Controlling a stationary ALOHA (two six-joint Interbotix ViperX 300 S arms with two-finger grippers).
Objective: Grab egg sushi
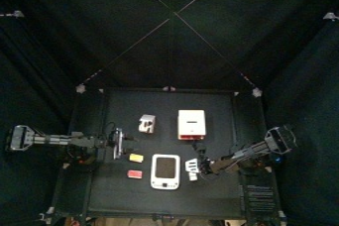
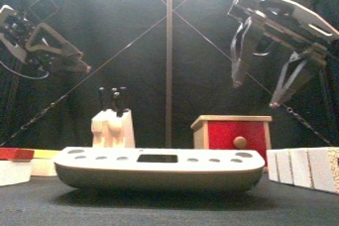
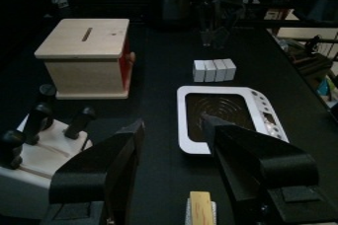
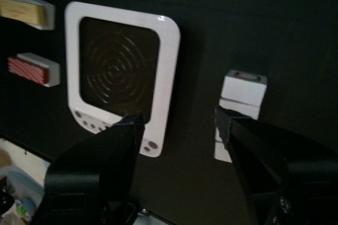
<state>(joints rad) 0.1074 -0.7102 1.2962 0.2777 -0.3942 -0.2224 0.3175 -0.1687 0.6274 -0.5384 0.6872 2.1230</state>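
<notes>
White toy induction cooktop [image 2: 159, 168], nearest the front edge of the black counter [image 1: 106, 195], lying flat, dark ribbed round panel facing up.

Red piece [image 1: 134, 173]: small, just beside the cooktop on the left arm's side, near the front.

White piece [image 4: 244, 89]: short row of pale blocks, on the cooktop's other side, near it but apart.

Egg sushi [image 3: 201, 209]: tiny yellow block, flat on the counter, just behind the red piece and beside the cooktop's left-hand edge, touching neither. In the left wrist view, low in the gap between the two fingers.

Left gripper [image 3: 179, 140]: above the egg sushi's spot, fingers spread wide, holding nothing.

Right gripper [image 4: 179, 120]: over the strip of counter between cooktop and white piece, fingers parted, empty.

Wooden box [image 1: 193, 122]: further back, upright, pale top with a slot, red front with a small knob.

White toy block [image 2: 113, 129]: to the left of the box at about the same depth, black pegs standing on top, well apart from the box.

Black curtains [image 1: 265, 32]: behind and around the counter.
</notes>
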